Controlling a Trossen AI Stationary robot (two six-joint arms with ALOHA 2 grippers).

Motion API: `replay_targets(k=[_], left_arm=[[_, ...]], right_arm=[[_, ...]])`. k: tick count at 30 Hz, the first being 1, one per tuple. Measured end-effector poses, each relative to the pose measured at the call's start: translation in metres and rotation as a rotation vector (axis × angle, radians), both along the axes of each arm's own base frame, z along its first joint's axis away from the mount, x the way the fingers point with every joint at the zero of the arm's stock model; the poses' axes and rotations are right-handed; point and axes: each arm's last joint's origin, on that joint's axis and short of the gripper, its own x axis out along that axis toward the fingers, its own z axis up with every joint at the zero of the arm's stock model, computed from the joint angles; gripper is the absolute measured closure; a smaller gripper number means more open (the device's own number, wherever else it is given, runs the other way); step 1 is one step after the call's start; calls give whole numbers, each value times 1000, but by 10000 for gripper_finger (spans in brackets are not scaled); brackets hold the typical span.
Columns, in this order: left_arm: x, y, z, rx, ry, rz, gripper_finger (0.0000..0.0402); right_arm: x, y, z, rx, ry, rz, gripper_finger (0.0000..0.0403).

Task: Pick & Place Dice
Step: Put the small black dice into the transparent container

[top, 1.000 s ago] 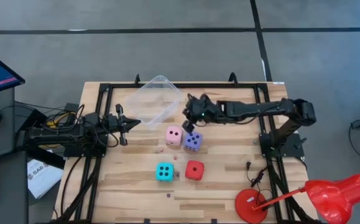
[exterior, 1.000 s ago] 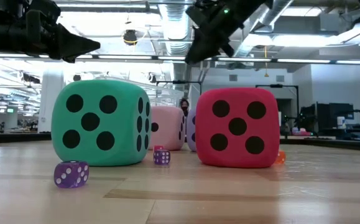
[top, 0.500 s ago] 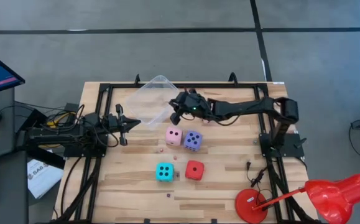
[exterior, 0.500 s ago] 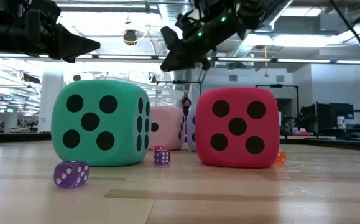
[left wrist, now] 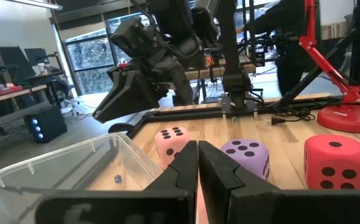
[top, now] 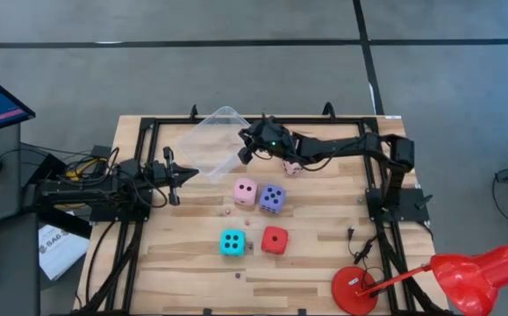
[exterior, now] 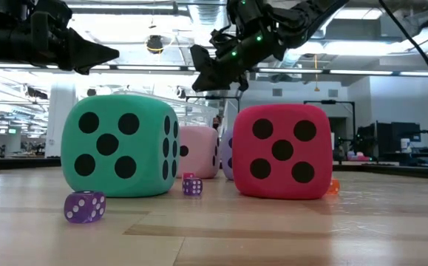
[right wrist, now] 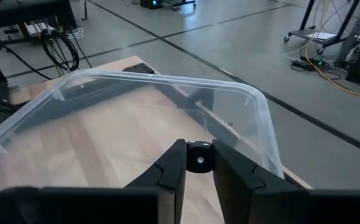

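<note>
We see the table [top: 324, 263] with the clear tub [top: 210, 145] at its back and the cyan die [top: 232, 242], red die [top: 275, 240], violet die [top: 272, 198] and two pink dice [top: 246, 190] on the wood. The right gripper [top: 245, 151] hovers at the tub's rim, pinching a small dark die [right wrist: 198, 158]; we should carry it well inside before releasing. The left gripper [top: 176, 175] waits closed.

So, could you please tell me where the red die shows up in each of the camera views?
High view: red die at the table's lower middle, right of the cyan one.
Low view: large, right of centre.
Left wrist view: at the right edge.
Right wrist view: not in it.
Shared landmark: the pale pink die next to the violet-blue die.
</note>
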Motion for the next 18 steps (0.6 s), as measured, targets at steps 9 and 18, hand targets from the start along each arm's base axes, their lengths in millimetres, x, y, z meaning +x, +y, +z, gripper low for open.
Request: replay_targets(k=[9, 18], left_arm=[[0, 0, 0, 0, 0, 0, 399], [0, 0, 0, 0, 0, 0, 399]], right_arm=[[0, 0, 0, 0, 1, 1, 268], [-3, -4, -5, 246, -110, -112, 237]])
